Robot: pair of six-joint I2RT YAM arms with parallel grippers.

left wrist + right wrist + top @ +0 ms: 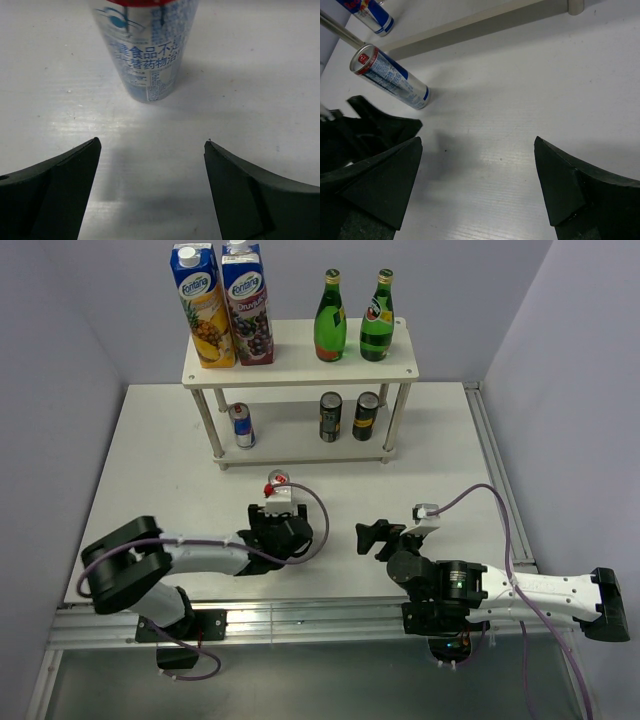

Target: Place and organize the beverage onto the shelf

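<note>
The left pincer (pixel 152 145) gapes wide, low over the white bench (pixel 150 460), its arm stretched forward toward the white two-tier shelf (pixel 300 352). A slim blue-and-silver red-topped can (pixel 147 50) stands upright just ahead, short of the shelf. Approach, I judge; next, advance and close. The right pincer (pixel 477 142), also spread, sits apart.

I work on a white table (pixel 445 445). Pale lavender walls (pixel 60 340) close it in left, right and far.
</note>
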